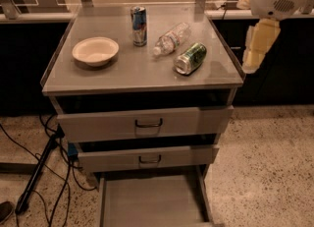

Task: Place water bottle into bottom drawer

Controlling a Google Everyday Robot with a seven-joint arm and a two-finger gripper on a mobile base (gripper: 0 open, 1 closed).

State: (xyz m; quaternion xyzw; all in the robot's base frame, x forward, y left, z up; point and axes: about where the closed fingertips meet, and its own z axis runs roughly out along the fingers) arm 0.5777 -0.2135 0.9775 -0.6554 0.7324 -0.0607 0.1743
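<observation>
The task looks to be at its opening step, with the pick not yet made. At the left of the smooth grey cabinet top (122, 76) sits a shallow cream bowl (95, 50), round and matte. Next comes an upright blue-silver can (139, 25), a hard cylinder. Below, the bottom drawer (152, 201) stands open, a flat grey metal tray with thin walls. The water bottle (171, 38) lies on its side near the middle of the top. It is clear crinkly plastic, its white cap pointing front-left, near a glossy green can (190, 58) that lies toppled. At far right the cream gripper (252, 59) hangs off the cabinet's edge, well apart from the bottle and holding nothing; whether it is apart or together cannot be told. Next it likely needs to swing left and come down across the bottle's soft, rollable body without nudging the green can.
</observation>
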